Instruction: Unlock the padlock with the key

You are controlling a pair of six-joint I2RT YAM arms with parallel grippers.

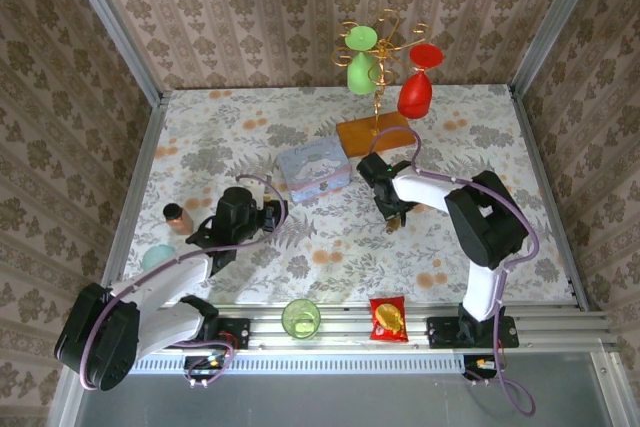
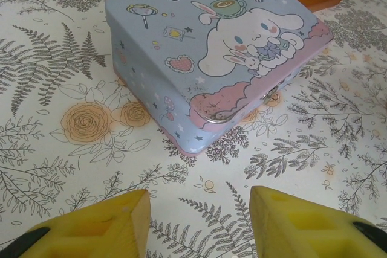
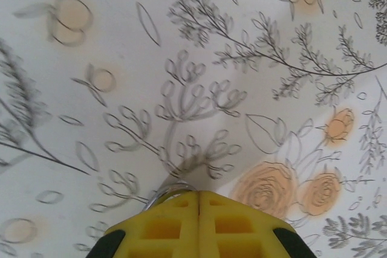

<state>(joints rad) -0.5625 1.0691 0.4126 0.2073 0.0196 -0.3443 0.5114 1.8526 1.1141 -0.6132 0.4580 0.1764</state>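
Observation:
The pale blue Cinnamoroll tin (image 2: 205, 46) lies on the floral cloth, and a tiny brass padlock (image 2: 270, 96) hangs at the clasp on its front edge. My left gripper (image 2: 199, 222) is open a short way in front of the tin, with bare cloth between its yellow fingers (image 2: 115, 222). In the top view it (image 1: 268, 215) sits left of the tin (image 1: 314, 171). My right gripper (image 3: 199, 196) is shut down at the cloth, right of the tin (image 1: 393, 222). A thin silver key ring (image 3: 172, 190) pokes out from under its closed tips. The key's blade is hidden.
A wooden block (image 1: 374, 132) behind the tin carries a gold stand with green and red goblets (image 1: 415, 95). A brown cup (image 1: 178, 217) and a teal object (image 1: 157, 257) sit at the left. A green cup (image 1: 300, 318) and an orange-red snack packet (image 1: 388, 318) rest on the front rail.

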